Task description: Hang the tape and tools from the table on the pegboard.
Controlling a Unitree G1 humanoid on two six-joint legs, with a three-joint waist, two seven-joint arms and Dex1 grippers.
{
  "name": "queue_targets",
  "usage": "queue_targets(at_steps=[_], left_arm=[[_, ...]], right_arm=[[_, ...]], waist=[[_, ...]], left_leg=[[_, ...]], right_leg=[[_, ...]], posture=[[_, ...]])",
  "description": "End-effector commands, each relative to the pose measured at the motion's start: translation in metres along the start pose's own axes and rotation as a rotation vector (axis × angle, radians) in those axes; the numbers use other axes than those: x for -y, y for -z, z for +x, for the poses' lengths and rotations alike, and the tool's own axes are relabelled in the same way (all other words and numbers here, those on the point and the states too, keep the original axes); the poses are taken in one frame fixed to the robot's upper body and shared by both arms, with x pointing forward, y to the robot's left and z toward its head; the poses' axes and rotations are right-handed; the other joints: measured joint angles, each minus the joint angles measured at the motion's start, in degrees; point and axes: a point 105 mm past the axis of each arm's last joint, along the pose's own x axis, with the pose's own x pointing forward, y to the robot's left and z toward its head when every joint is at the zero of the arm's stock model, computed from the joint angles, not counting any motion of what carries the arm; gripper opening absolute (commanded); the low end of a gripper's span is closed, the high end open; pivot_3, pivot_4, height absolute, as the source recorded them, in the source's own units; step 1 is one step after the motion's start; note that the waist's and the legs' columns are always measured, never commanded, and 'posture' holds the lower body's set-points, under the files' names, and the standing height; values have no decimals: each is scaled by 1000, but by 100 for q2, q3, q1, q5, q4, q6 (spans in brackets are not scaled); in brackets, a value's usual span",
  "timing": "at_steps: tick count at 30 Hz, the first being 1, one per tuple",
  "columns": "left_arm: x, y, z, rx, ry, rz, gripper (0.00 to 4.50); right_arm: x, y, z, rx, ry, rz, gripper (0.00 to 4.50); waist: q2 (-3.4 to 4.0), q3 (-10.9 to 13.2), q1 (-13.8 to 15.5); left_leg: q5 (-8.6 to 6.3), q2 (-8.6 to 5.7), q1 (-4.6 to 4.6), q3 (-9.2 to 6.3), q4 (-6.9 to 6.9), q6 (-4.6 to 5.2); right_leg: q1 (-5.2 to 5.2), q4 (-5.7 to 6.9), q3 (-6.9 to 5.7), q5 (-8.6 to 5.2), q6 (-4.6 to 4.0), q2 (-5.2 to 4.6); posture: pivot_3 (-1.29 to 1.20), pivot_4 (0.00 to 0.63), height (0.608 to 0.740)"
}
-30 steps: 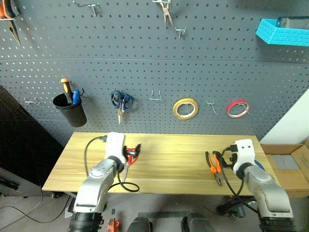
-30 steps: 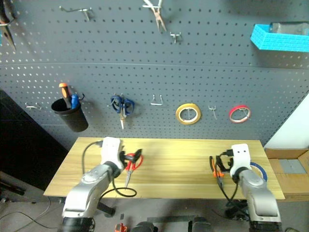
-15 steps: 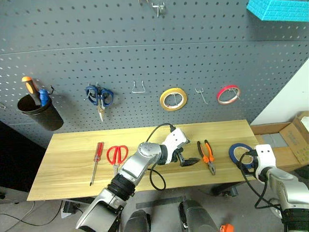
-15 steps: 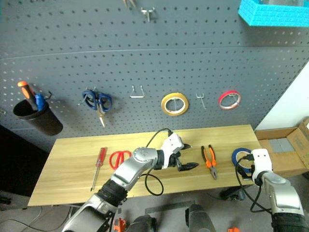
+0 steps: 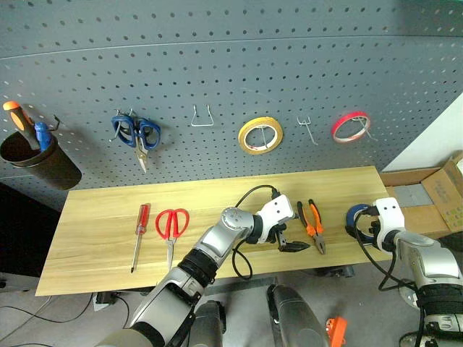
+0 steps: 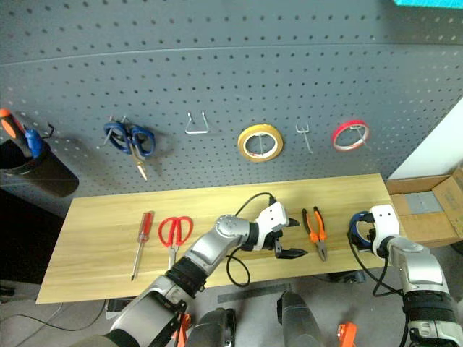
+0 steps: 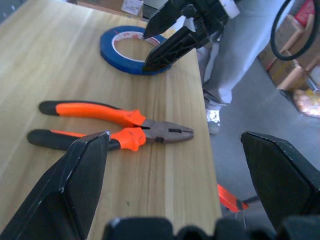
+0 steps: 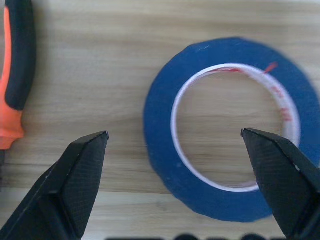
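Note:
On the table (image 5: 94, 217) lie, left to right, a slim red-handled screwdriver (image 5: 139, 233), red-handled scissors (image 5: 172, 224), orange-and-black pliers (image 5: 313, 225) and the blue tape (image 5: 357, 216). My left gripper (image 5: 293, 247) reaches in from the left and stands open, level with the pliers (image 7: 115, 115), empty. At the table's right end my right gripper (image 8: 174, 136) is open over the blue tape (image 8: 165, 150), one finger on either side of the ring. The left wrist view shows the right gripper's fingers (image 7: 170, 42) at the rim of the tape (image 7: 112, 47). The dark grey pegboard (image 5: 217, 65) rises behind.
On the pegboard hang blue-handled scissors (image 5: 134, 133), a yellow tape ring (image 5: 260, 135), a red tape ring (image 5: 351, 126) and a black cup (image 5: 35, 159) of tools. Bare hooks (image 5: 201, 116) (image 5: 307, 130) stand between them. A cardboard box (image 5: 441, 195) sits past the table's right end.
The camera has tilted down. My left gripper swung right, from the red scissors to beside the pliers. My right gripper shifted right, from the pliers to over the blue tape.

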Motion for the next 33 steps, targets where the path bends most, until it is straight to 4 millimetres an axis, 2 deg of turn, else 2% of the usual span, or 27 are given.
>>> queue_targets(at_steps=[1,5,7,9,11,20,24,27,29,33], left_arm=[[2,-8,-2,30,5,19,4473],[2,-11,-2,36,1,13,4473],[2,-15,-1,42,1,10,4473],[1,-18,0,46,-1,8,4500],[1,-20,2,49,-2,6,4500],[-7,-26,4,59,-8,-3,4500],[-4,-35,3,108,14,-5,4500],[-2,-51,-4,161,21,-21,4500],[-4,-55,-13,183,1,-43,4500],[4,-52,-42,220,-62,-85,4500]], right_arm=[[4,7,5,-40,-12,-36,4424],[10,9,15,-62,9,-42,4424],[11,8,19,-72,4,13,4424],[12,6,22,-76,4,49,4053],[14,4,23,-75,12,67,3515],[15,-5,21,-63,14,73,428],[22,-9,16,-39,57,28,361],[19,-19,-1,31,108,-24,361],[6,-27,-16,98,126,-106,361],[-42,-39,-50,276,129,-292,361]], waist=[[-2,17,6],[-10,33,8],[-19,40,14],[-19,42,16],[-20,42,20],[-18,41,37],[-12,36,48],[20,17,89],[36,8,113],[80,-104,77]], left_leg=[[0,2,-1,-2,2,0],[-1,-1,-1,-1,3,1],[-1,-3,-2,-2,10,1],[-1,-2,-3,-3,15,1],[-1,-2,-3,-3,18,1],[-1,-2,-7,-4,23,1],[0,-2,-8,-5,23,0],[1,-2,-15,-7,25,-3],[4,-4,-22,-7,25,-9],[12,-2,-25,-3,15,-31]], right_leg=[[-1,0,-2,1,0,-4],[0,-4,-2,5,8,-12],[2,-4,-1,8,13,-13],[4,-3,-3,8,14,-12],[5,-3,-4,9,14,-11],[5,-3,-6,10,16,-12],[4,-2,-7,10,16,-13],[-2,-2,-11,11,16,-18],[-9,0,-12,11,16,-21],[-19,-4,-5,9,19,-22]], posture=[[-159,341,740],[-149,337,740],[-149,337,740],[-151,329,740],[-149,323,740],[-162,297,740],[-172,272,740],[-184,240,740],[-196,217,740],[-216,166,740]])
